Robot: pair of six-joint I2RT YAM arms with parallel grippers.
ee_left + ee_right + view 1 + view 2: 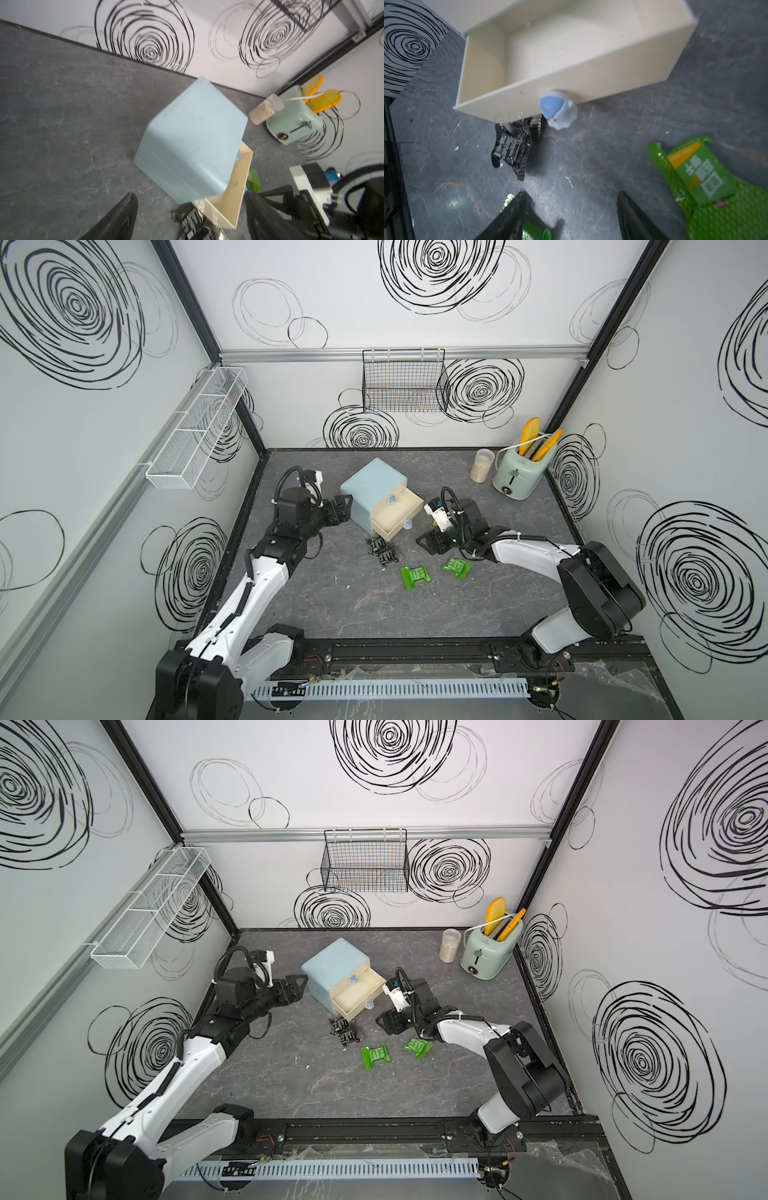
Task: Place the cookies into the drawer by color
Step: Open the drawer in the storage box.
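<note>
On the grey table, pale-blue cabinet, set askew, front turned rightward and forward. Bottom drawer pulled well out of the cabinet, cream floor bare; clear blue knob on its front, second knob higher up the cabinet's front.

At the cabinet's left side, left gripper, jaws spread wide, gripping nothing; touching the cabinet or just short of it, cannot tell. Right of the cabinet's pulled drawer, near the knob, right gripper, low over the table, jaws likewise apart, gripping nothing.

All cookies in view on the table, before the cabinet. Just at the drawer's front left corner, black packets in a small heap; count hard to tell. Farther forward of the cabinet, green packet flat on the table; to its right, apart, second green packet next to the right arm. Just right of the drawer, close by the right gripper, third green packet, mostly hidden under the arm in both top views.

Well behind and right of the cabinet, in the table's corner, mint toaster with yellow slices standing in it; jar just beside the toaster, on the side nearer the cabinet. On the wall behind the cabinet, black wire basket; on the wall to the cabinet's left, white rack.
</note>
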